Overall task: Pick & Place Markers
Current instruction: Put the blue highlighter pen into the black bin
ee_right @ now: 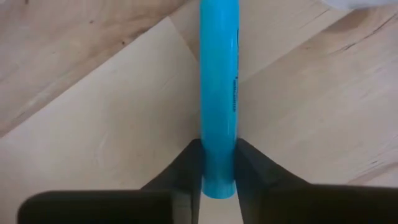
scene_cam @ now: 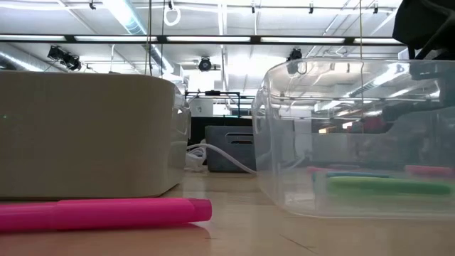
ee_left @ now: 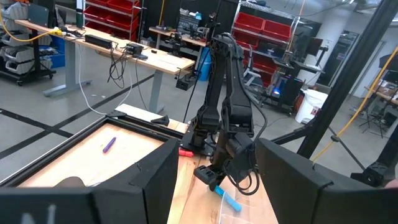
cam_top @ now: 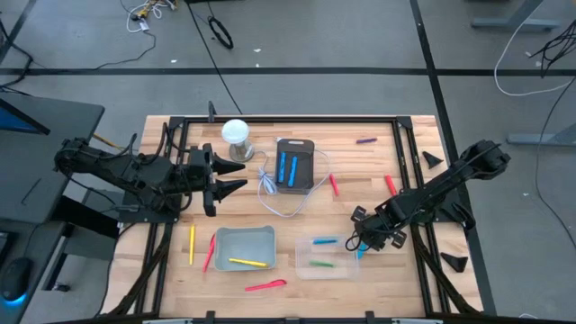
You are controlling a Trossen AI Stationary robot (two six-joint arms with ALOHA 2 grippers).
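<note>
My right gripper [cam_top: 361,241] is over the table's right part, beside the right wall of the clear container [cam_top: 306,268], and is shut on a blue marker [ee_right: 219,87]. My left gripper [cam_top: 236,179] is open and hovers at the table's left, touching nothing. Two blue markers [cam_top: 286,168] lie in a dark tray. A blue marker [cam_top: 324,241] and a green marker [cam_top: 321,264] lie in the clear container, and a yellow marker [cam_top: 247,263] in the grey bin [cam_top: 245,236]. Loose on the wood lie red [cam_top: 334,184], red [cam_top: 390,184], purple [cam_top: 365,140], yellow [cam_top: 192,243] and pink [cam_top: 265,285] markers. My right gripper pinches the blue marker between its two fingers [ee_right: 252,168] at one end [ee_right: 219,177]. The marker sticks out sideways from between the fingers. The fingers come from above, pointing almost straight down. The marker's free end [ee_left: 234,204] reaches out sideways, about level; whether it touches the table cannot be told.
A white round-topped object [cam_top: 236,135] stands near the far edge, and a white cable [cam_top: 270,191] curls beside the dark tray [cam_top: 295,144]. A pink marker [cam_top: 209,254] lies left of the grey bin. A black frame [cam_top: 288,118] borders the table.
</note>
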